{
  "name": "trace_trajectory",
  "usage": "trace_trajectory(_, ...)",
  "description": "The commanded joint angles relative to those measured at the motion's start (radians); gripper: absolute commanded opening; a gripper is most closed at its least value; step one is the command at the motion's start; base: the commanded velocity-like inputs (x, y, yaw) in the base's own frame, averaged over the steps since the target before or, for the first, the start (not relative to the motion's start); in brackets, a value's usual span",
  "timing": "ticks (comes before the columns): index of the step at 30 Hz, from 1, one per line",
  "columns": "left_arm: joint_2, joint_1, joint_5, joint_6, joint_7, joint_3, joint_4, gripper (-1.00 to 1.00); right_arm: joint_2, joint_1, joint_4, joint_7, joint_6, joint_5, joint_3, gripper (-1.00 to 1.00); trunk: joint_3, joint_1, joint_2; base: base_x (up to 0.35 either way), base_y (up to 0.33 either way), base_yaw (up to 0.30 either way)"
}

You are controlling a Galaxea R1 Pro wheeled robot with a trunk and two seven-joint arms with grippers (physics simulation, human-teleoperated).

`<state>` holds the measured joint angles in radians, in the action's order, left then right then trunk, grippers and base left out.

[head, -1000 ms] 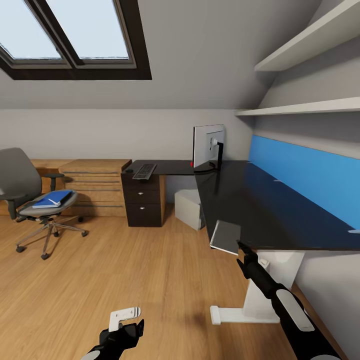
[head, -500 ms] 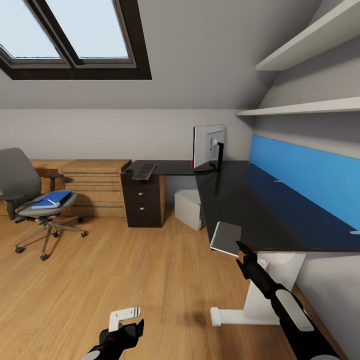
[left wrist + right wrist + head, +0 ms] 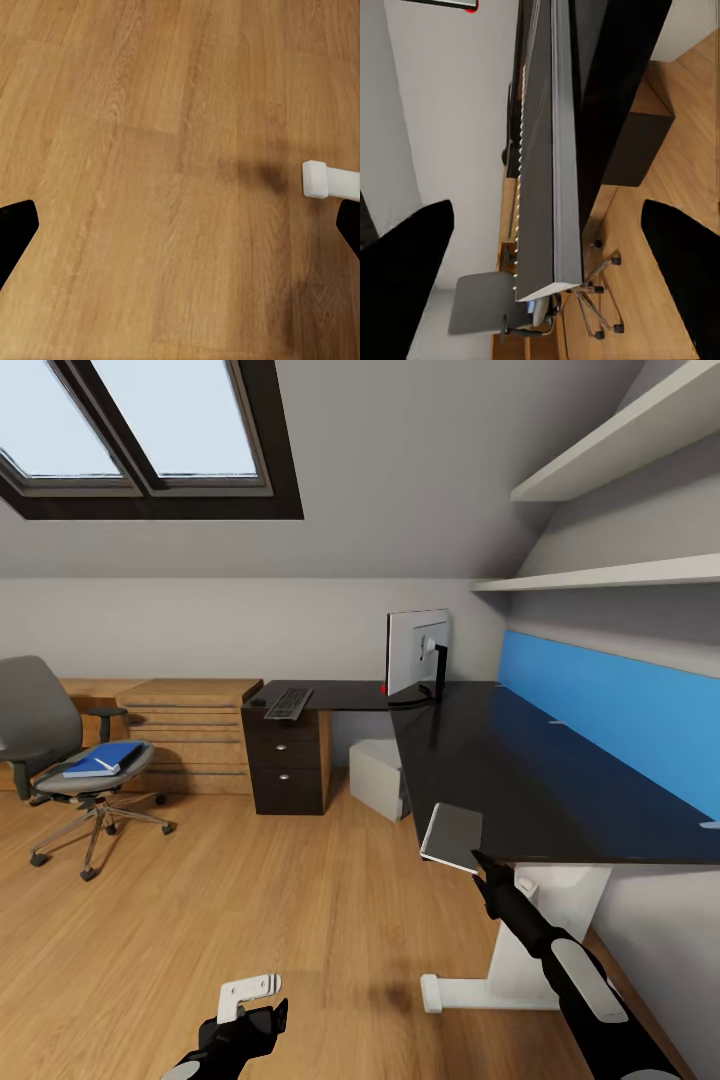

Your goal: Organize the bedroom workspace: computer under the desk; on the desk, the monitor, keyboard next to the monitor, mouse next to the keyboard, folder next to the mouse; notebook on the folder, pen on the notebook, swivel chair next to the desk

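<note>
Bedroom workspace, right hand at the notebook on the desk's near edge.

Swivel chair [image 3: 60,745] stands well apart from the desk [image 3: 520,770], with the blue folder [image 3: 105,758] lying on its seat. Left hand [image 3: 245,1010] hangs low over the wooden floor [image 3: 300,900], fingers spread wide with nothing between them. Keyboard [image 3: 289,703] lies on the desk's far wing above the drawer unit [image 3: 285,760], a small dark item, probably the mouse [image 3: 258,701], just beside it. Computer [image 3: 378,778] sits on the floor under the desk. Monitor [image 3: 417,653] stands upright at the desk corner. Grey notebook [image 3: 452,835] overhangs the near edge; right hand [image 3: 484,865] is at its edge, fingers [image 3: 405,270] parted either side of it, contact not discernible.
</note>
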<state>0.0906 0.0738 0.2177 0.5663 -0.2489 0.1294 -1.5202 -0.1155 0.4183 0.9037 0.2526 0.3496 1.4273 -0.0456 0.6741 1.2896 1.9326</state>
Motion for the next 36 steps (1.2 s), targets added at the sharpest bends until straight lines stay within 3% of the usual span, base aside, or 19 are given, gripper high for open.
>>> trace_trajectory(1,0.0,0.0,0.011,0.003,-0.009,0.001,-0.001,1.0,0.0,0.0,0.0,-0.002,0.007,0.006,-0.002,-1.0,0.001,0.0,0.0,0.0,0.0,0.0)
trace_trajectory(32,0.0,0.0,0.009,0.003,-0.009,0.004,-0.003,1.0,-0.001,0.0,0.002,-0.005,0.008,0.007,-0.005,-1.0,0.001,0.0,0.0,0.0,0.0,0.0)
trace_trajectory(36,0.0,0.0,0.009,0.003,-0.009,0.004,-0.003,1.0,-0.001,0.0,0.007,-0.003,0.008,0.007,-0.005,-1.0,-0.012,-0.015,-0.028,0.0,0.0,0.0)
